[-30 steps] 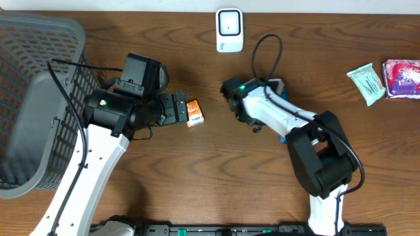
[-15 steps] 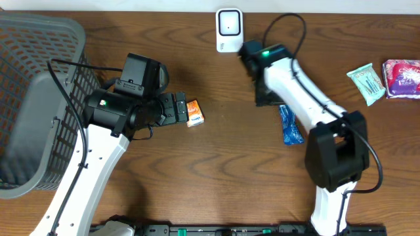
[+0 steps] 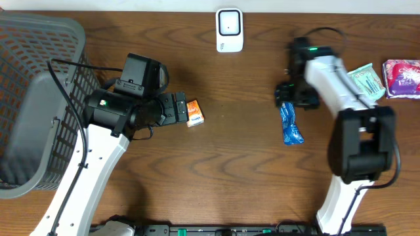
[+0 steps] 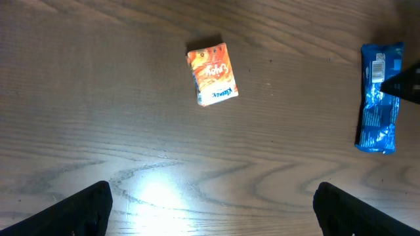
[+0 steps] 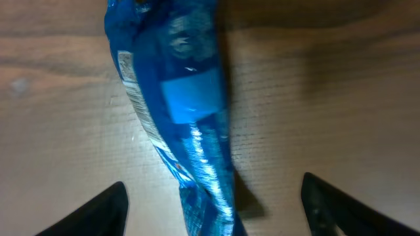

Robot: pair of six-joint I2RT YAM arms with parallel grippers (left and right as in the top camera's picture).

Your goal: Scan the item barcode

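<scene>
Overhead, a blue packet (image 3: pixel 290 124) lies flat on the wooden table (image 3: pixel 236 170), its top end under the right gripper (image 3: pixel 287 98), whose fingers stand wide apart on either side without clamping it. The white barcode scanner (image 3: pixel 230 29) sits at the table's far edge, well apart from the packet. The left gripper (image 3: pixel 182 109), also spread wide and empty, hovers beside a small orange box (image 3: pixel 194 112).

A mock shop checkout: white scanner (image 3: pixel 229 29), grey basket (image 3: pixel 65 36), small packaged goods (image 3: pixel 400 69) on a wooden table (image 3: pixel 230 164).
</scene>
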